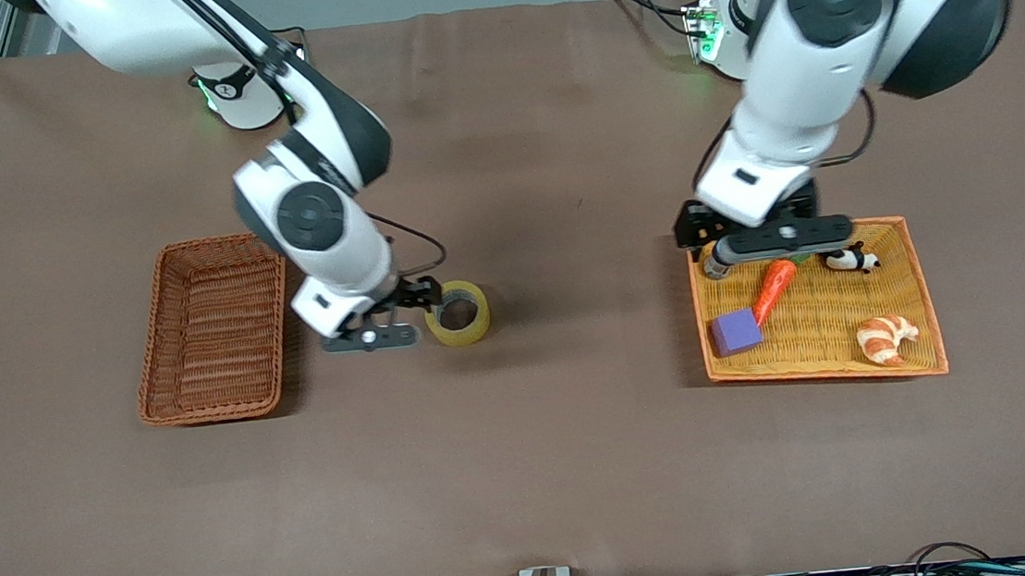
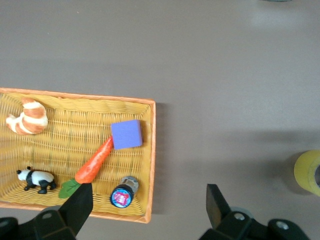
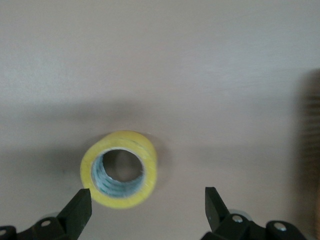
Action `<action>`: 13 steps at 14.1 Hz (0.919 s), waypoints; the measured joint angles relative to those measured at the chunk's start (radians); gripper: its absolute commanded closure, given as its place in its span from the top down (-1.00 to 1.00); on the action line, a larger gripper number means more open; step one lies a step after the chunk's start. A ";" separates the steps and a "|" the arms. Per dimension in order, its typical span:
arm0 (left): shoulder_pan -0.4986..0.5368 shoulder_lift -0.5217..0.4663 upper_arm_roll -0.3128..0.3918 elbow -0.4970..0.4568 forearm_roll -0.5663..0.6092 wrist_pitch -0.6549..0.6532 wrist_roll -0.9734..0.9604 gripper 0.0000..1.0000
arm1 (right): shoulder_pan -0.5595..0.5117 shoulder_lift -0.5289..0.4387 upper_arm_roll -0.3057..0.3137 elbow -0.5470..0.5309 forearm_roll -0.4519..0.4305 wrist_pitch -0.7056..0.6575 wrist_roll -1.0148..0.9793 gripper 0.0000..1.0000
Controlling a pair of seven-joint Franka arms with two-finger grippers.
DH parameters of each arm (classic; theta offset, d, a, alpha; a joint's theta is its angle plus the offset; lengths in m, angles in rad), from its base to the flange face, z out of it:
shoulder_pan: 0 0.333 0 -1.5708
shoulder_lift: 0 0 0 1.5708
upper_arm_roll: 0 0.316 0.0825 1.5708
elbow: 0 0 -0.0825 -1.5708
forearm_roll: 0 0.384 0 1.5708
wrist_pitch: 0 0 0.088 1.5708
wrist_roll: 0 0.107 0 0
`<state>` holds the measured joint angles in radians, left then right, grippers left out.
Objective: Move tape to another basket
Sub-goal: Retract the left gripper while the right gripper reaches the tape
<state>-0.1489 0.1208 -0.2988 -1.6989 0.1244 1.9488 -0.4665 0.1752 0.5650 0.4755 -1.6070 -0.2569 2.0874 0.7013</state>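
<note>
The tape (image 1: 457, 313), a yellowish roll with a wide hole, lies on the brown table between the two baskets, close to the reddish-brown wicker basket (image 1: 152, 338), which holds nothing. My right gripper (image 1: 373, 334) is open and well above the table between the basket and the tape. In the right wrist view the tape (image 3: 122, 201) lies just ahead of the open gripper (image 3: 145, 200), close to one finger and not held. My left gripper (image 1: 782, 237) is open and empty over the yellow tray's edge (image 2: 150, 197). The tape also shows in the left wrist view (image 2: 309, 172).
The orange-rimmed yellow tray (image 1: 928, 307) at the left arm's end holds a carrot (image 1: 774, 288), a purple block (image 1: 736, 331), a croissant (image 1: 886, 337), a toy panda (image 1: 851, 258) and a small capped bottle (image 2: 123, 194). Cables run along the table's front edge.
</note>
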 measured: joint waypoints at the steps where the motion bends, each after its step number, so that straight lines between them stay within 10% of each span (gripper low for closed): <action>1: 0.021 -0.013 0.000 -0.002 -0.006 -0.015 0.042 1.00 | 0.015 0.037 0.000 0.000 -0.029 0.029 0.007 1.00; 6: 0.194 -0.090 0.019 -0.004 -0.101 -0.056 0.302 1.00 | 0.039 0.116 0.000 -0.049 -0.106 0.146 0.015 1.00; 13: 0.174 -0.165 0.308 -0.005 -0.146 -0.165 0.656 1.00 | 0.024 0.120 -0.010 -0.128 -0.181 0.239 0.016 1.00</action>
<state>0.0252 -0.0443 0.0088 -1.7035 -0.0213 1.7840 0.1899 0.1987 0.6846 0.4654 -1.7347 -0.4379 2.3262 0.7168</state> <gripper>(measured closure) 0.000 0.000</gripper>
